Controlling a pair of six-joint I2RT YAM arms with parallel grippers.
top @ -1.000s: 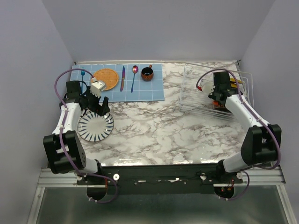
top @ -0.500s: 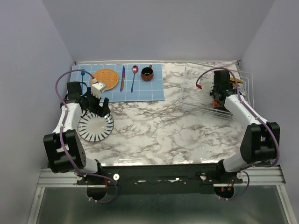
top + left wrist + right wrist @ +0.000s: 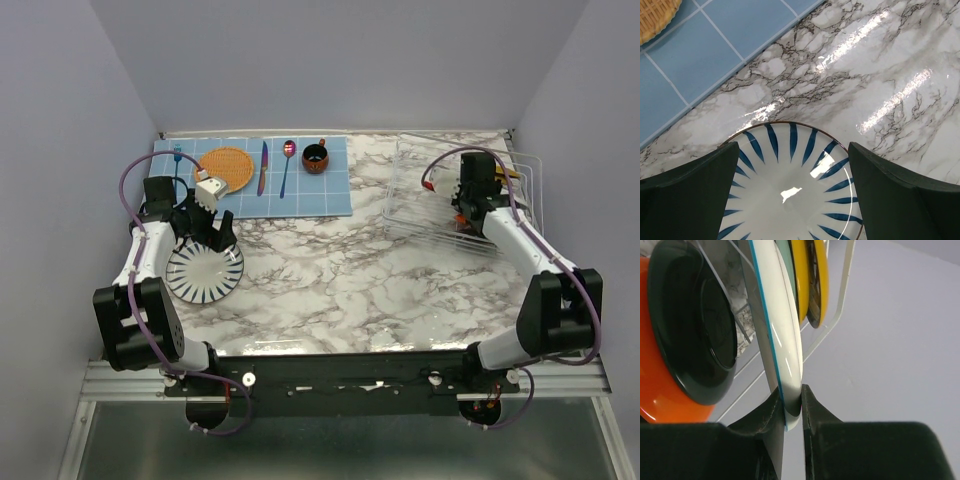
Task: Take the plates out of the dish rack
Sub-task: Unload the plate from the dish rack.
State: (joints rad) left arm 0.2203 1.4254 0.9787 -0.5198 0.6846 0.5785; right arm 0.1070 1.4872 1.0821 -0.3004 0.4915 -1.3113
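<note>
A white plate with dark blue radial stripes (image 3: 204,272) lies flat on the marble table at the left. My left gripper (image 3: 212,232) hovers over its far edge, open and empty; in the left wrist view (image 3: 792,165) the plate (image 3: 790,195) shows between the spread fingers. The white wire dish rack (image 3: 420,205) stands at the right. My right gripper (image 3: 464,205) reaches into it. In the right wrist view it (image 3: 792,402) is shut on the rim of an upright white plate with a blue edge (image 3: 782,335). A glossy black plate (image 3: 695,335), an orange-red plate (image 3: 662,395) and a yellow plate (image 3: 816,280) stand beside it.
A blue tiled mat (image 3: 330,190) at the back left holds an orange woven disc (image 3: 228,168), a knife (image 3: 263,168), a spoon (image 3: 286,165) and a dark cup (image 3: 315,158). Walls close in the left, back and right sides. A rack wire (image 3: 840,305) curves behind the plates.
The right arm has shifted slightly back and right at the rack. The left gripper has stayed over the striped plate, which lies where it was.
</note>
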